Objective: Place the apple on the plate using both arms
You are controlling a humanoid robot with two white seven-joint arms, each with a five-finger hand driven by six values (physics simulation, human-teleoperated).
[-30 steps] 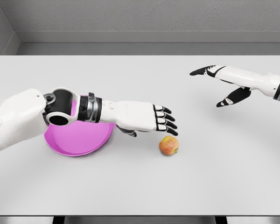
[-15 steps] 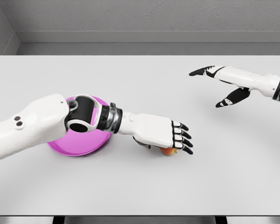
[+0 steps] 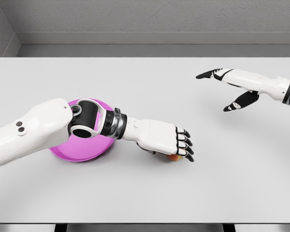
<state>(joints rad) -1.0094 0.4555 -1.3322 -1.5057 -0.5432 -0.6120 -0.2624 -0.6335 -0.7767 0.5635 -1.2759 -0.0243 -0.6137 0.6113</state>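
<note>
A white tabletop (image 3: pixel 145 193) fills the view, seen from above and in front, with a grey wall behind its far edge.

The left arm comes in from the tabletop's left edge and reaches toward the middle. Its forearm and elbow joint cover much of a pink plate (image 3: pixel 82 149), which sits on the left half of the tabletop, about midway between the front edge and the far edge. Only the plate's front rim and part of its far rim show around the arm.

The left hand (image 3: pixel 165 140) lies palm down just right of the plate, over the apple (image 3: pixel 173 157). The apple rests on the tabletop near the middle, a little toward the front edge, and apart from the plate. Only a small orange-red sliver of it shows, below the palm and just behind the black fingertips (image 3: pixel 187 151). The fingers are slightly bent and reach rightward past the apple, though whether they grip it firmly cannot be told, as the hand hides the contact.

The right arm comes in from the right edge, toward the far right corner. The right hand (image 3: pixel 227 86) hovers above the tabletop, well apart from the apple, its fingers stretched out and loose, holding nothing. The thumb points down toward the tabletop.
</note>
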